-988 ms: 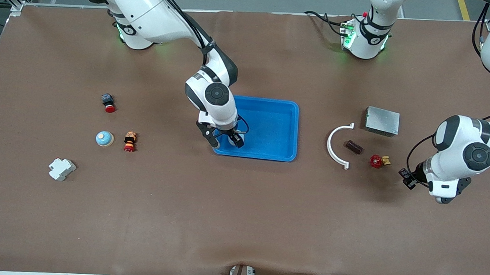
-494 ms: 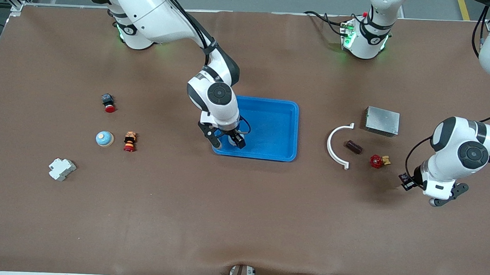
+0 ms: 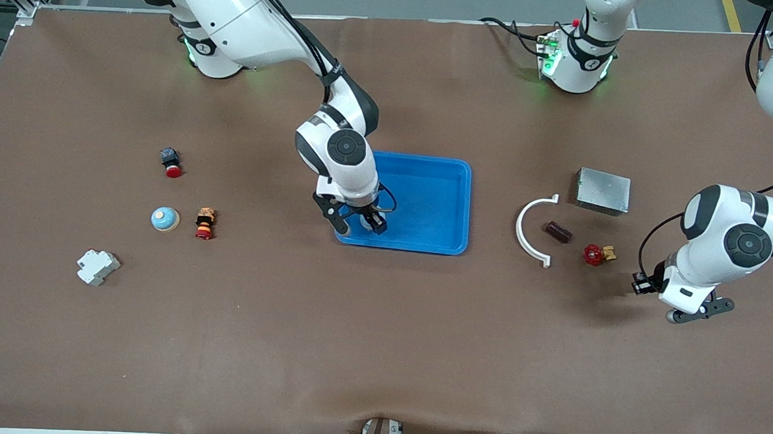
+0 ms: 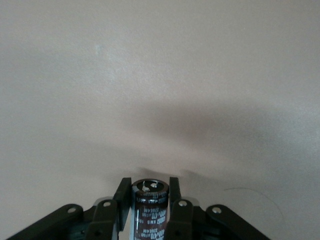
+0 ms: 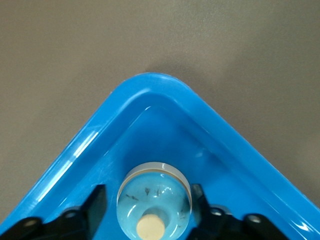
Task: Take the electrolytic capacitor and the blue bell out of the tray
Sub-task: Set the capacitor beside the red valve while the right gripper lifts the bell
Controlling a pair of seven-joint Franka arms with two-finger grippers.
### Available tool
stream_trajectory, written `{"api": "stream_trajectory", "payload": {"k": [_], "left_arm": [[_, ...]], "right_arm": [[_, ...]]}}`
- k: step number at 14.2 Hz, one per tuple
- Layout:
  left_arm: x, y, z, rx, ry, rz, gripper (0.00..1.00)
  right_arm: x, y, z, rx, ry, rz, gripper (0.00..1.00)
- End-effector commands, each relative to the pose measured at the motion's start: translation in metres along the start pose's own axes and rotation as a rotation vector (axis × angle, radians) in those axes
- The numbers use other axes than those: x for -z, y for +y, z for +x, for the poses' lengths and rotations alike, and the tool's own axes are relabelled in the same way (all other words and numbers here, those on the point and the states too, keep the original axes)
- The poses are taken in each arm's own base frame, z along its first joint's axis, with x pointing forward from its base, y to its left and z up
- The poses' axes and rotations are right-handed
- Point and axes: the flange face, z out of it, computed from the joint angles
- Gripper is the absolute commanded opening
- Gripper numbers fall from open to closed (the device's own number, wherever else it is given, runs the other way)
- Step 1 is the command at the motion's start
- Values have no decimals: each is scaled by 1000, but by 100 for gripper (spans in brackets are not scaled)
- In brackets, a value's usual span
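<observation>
My right gripper (image 3: 357, 225) is low in the corner of the blue tray (image 3: 427, 199) nearest the front camera, at the right arm's end. In the right wrist view, a light blue bell (image 5: 154, 197) with a cream button sits in that corner of the tray (image 5: 150, 82). The right gripper (image 5: 148, 192) stands open around it, with a small gap at one finger. My left gripper (image 3: 691, 315) is above the table, beside the red valve. In the left wrist view, it (image 4: 149, 186) is shut on a dark brown capacitor (image 4: 149, 207).
A second blue bell (image 3: 165, 218), two red push buttons (image 3: 205, 224) (image 3: 171, 163) and a white block (image 3: 97, 267) lie toward the right arm's end. A white curved strip (image 3: 529, 228), a brown cylinder (image 3: 558, 232), a red valve (image 3: 596, 254) and a metal box (image 3: 602, 190) lie toward the left arm's end.
My left hand has turned and shifted a little over the table with the capacitor. My right gripper has edged slightly into the tray corner.
</observation>
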Motion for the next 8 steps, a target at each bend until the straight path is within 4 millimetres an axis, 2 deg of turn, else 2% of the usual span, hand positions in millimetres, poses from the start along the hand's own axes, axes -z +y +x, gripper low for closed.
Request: {"api": "stream_trajectory", "payload": {"k": [1,2,3,4,5,8], "left_arm": [[-8,4,1,-31,4,-8,0],[-8,6,1,-32,5,-12,0],[-7,6,2,-30,13,-16,21],[-7,5,2,-29,14,-16,63],[-6,5,3,-20,17,-19,100],[2,1,7,6,26,-22,100]], "right_arm": [[0,-6,-5,-7,15,10,21],[0,-6,-5,-7,13,10,3],[1,-6,-5,-15,12,11,0],[1,-7,-5,-41,13,13,0],[6,-11,-4,-61,15,24,0],[17,-16,-6,-62,13,19,0]]}}
